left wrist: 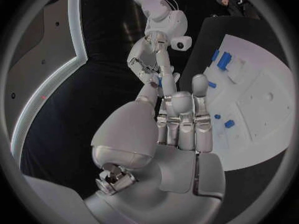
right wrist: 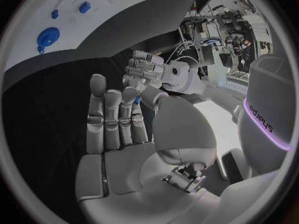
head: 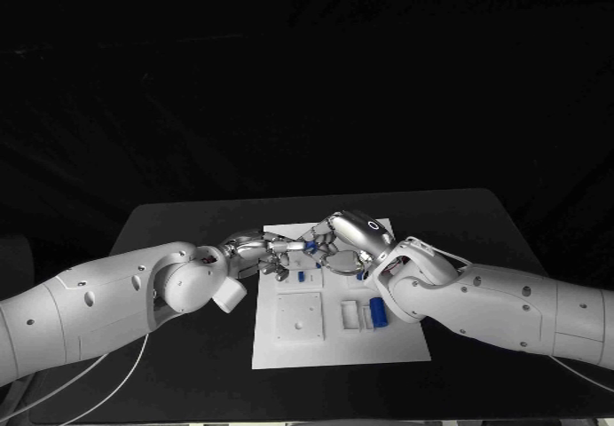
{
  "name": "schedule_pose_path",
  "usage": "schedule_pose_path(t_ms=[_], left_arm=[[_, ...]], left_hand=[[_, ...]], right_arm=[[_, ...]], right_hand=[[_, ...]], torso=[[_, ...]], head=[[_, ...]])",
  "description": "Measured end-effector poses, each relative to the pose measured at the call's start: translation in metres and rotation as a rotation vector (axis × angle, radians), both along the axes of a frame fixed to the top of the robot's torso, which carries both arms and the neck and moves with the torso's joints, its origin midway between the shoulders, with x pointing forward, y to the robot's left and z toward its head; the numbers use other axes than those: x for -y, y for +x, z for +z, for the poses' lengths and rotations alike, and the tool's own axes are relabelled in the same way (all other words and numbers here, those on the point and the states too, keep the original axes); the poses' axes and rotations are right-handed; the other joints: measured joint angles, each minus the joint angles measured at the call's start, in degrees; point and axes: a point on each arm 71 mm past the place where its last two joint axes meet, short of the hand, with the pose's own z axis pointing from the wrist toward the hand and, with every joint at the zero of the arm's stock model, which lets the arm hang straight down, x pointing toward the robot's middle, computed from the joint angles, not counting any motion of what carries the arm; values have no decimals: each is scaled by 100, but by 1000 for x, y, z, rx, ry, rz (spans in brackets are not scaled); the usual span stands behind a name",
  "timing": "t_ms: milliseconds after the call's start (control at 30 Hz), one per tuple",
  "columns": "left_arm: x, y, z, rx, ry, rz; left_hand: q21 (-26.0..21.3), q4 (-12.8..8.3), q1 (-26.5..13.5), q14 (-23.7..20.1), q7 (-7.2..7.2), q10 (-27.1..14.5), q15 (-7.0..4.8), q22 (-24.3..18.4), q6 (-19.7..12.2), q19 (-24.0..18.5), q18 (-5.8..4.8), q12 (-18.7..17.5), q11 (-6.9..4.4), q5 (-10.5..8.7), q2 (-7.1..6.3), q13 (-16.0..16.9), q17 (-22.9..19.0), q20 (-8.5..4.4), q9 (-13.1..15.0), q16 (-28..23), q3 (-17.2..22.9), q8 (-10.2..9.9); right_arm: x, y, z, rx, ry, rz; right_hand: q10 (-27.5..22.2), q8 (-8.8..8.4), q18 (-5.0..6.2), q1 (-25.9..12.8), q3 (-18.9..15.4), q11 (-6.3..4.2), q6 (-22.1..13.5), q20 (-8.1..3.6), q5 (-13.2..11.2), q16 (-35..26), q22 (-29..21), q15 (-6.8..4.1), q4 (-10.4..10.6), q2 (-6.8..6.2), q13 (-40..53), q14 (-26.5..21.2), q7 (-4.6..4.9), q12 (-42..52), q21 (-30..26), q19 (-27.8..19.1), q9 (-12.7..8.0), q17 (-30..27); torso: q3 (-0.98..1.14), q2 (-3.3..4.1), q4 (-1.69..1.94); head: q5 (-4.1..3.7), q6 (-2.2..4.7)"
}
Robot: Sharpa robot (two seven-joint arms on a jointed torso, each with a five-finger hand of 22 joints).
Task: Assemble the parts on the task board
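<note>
Both hands met above the far end of the task board [head: 335, 342] on the tabletop: a small blue part [head: 309, 245] sat between the left hand [head: 260, 251] and right hand [head: 341, 244], apparently mid-handover, though whose fingers clamped it I cannot tell. Next, 1 hand must seat it.

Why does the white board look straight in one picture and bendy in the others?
Head view: the task board has straight edges. Left wrist view: a fisheye lens curves the board's edge. Right wrist view: it bends too.
</note>
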Motion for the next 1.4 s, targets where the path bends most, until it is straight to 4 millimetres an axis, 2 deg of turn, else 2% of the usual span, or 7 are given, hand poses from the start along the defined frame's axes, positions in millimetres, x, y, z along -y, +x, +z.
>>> schedule_pose_path(t_ms=[233,433,1000,1200,1400], left_arm=[[0,-1,0,0,2,-3],[1,-1,0,-1,2,-7],[1,-3,-1,-6,-3,-23],[3,-3,0,-6,-8,-31],[5,-2,2,0,-15,-34]], left_hand=[[0,2,-41,-8,84,-20,8,0,-186,-21,0,0,19,0,-40,-4,-5,21,4,0,-49,1],[0,14,-70,-28,131,-60,29,-1,-341,-42,0,0,60,1,-235,-4,-5,42,-2,0,-128,11],[0,44,-51,-50,121,-71,52,-1,-455,-61,0,0,71,0,-402,-10,-5,62,-1,23,-171,3],[0,-31,93,-71,109,-71,31,-1,-461,-61,0,-1,71,0,-377,-10,-5,62,-1,23,-96,-3],[0,-69,173,-85,40,-71,18,-2,-318,-73,0,23,71,1,-298,-10,-10,50,-1,45,-57,-14]], right_arm=[[0,0,0,-4,-4,2],[0,0,-1,-9,-7,2],[-1,0,-1,-20,-15,9],[-2,-1,-2,-26,-19,17],[-3,-2,-5,-39,-28,27]], right_hand=[[0,3,0,1,0,0,-1,0,0,0,0,0,0,-2,7,0,1,0,0,0,0,5],[0,3,0,2,-1,0,-2,0,0,0,0,0,-1,-2,7,0,2,0,0,0,-1,5],[0,0,1,-32,6,0,-5,0,0,0,4,0,-40,30,23,0,5,0,21,0,-6,17],[0,-20,1,-31,6,0,-6,0,0,0,3,0,-40,30,22,0,6,0,21,0,-4,16],[0,-21,0,-31,5,0,-6,0,0,0,3,0,-41,29,22,0,6,0,21,0,5,16]], torso=[[-1,0,1],[-1,0,1],[-1,0,1],[-1,0,0],[1,0,0]], head=[[-4,-2],[-5,4],[-9,-11],[-16,-19],[-16,-20]])
